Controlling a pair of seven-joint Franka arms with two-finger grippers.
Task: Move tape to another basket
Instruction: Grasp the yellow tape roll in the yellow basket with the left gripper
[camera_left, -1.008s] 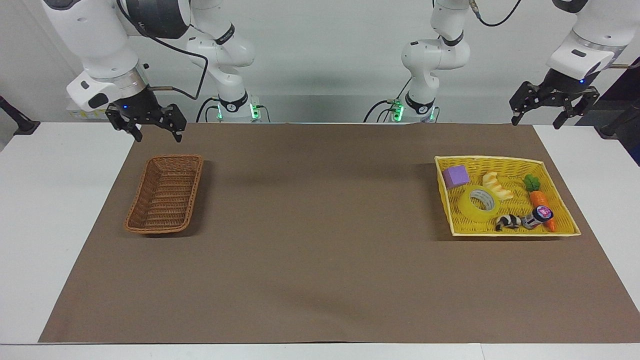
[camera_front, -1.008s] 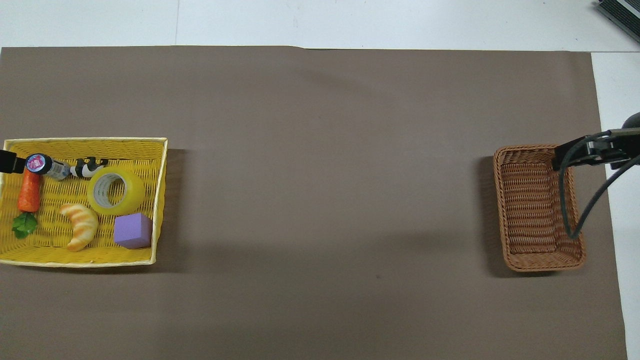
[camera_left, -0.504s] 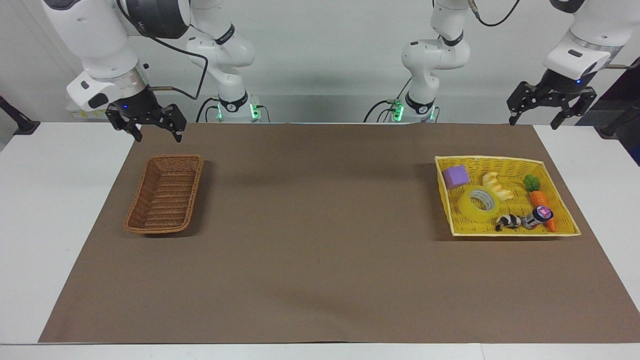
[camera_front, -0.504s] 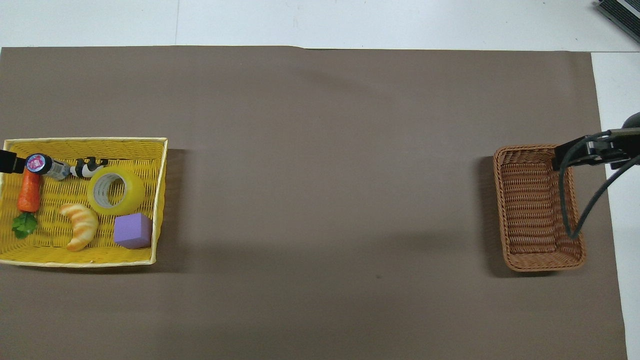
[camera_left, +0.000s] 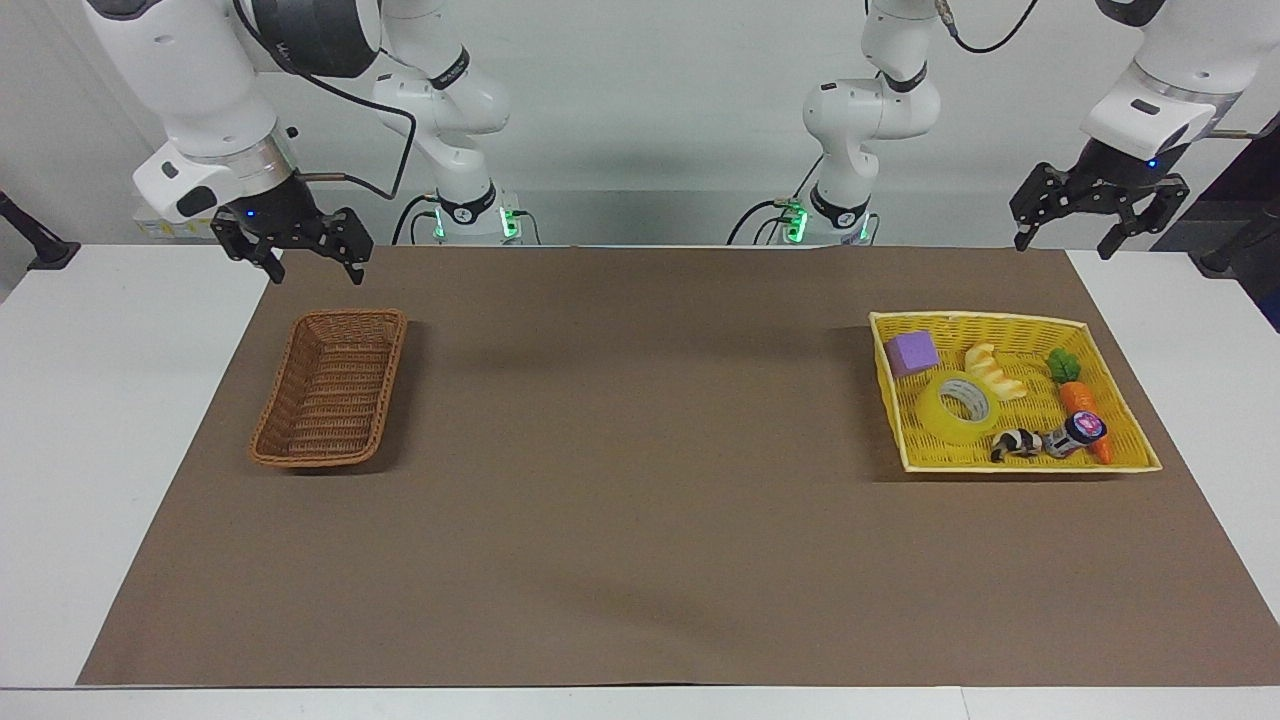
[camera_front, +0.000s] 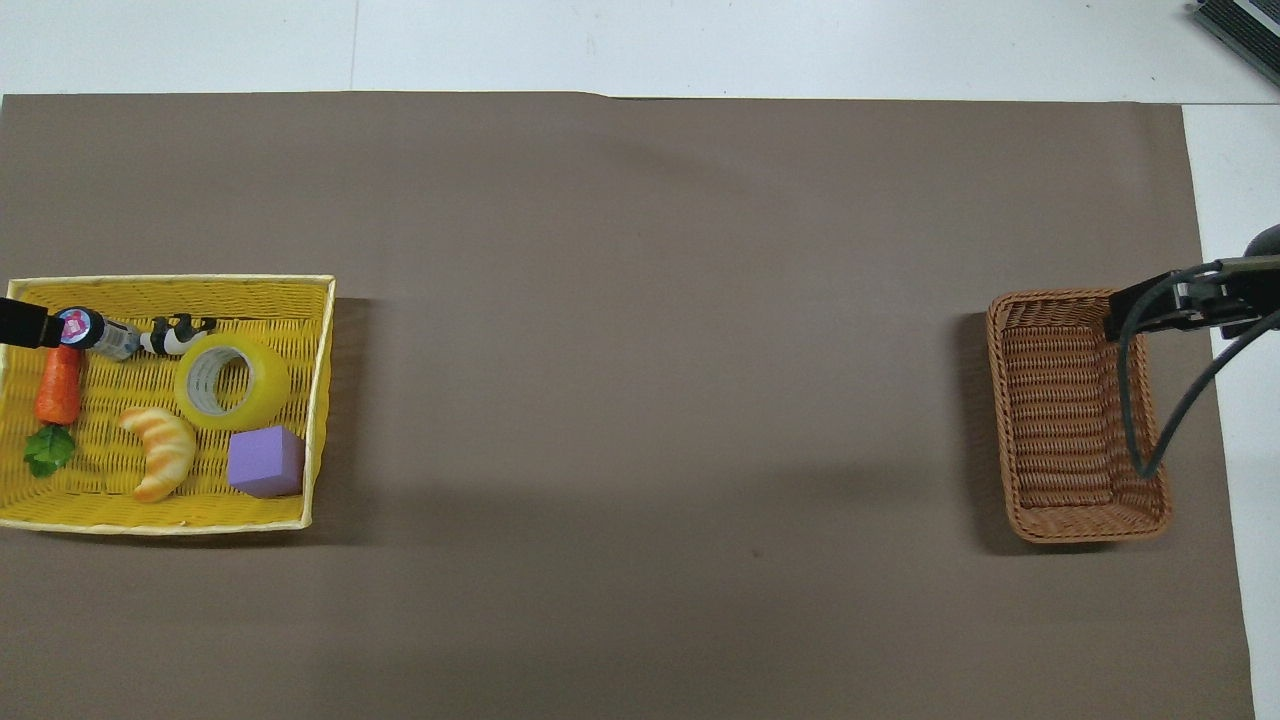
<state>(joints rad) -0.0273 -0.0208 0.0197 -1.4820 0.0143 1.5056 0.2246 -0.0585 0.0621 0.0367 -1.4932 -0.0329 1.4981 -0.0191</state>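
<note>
A brown mat (camera_left: 640, 520) covers the table. The tape (camera_left: 957, 407) lies in the yellow tray (camera_left: 1020, 465); the wicker basket (camera_left: 330, 388) sits well apart. The left gripper (camera_left: 1086, 218) and right gripper (camera_left: 295, 248) hang spread wide, holding nothing.

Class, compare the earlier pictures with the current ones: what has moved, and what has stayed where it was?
Neither gripper really moved: the left gripper stayed open and empty, at about the same height and place. The right gripper stayed open near the brown wicker basket. The translucent yellow tape roll stayed in the yellow woven tray.

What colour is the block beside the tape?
Purple block, beside the tape; clearest in the overhead view.
</note>
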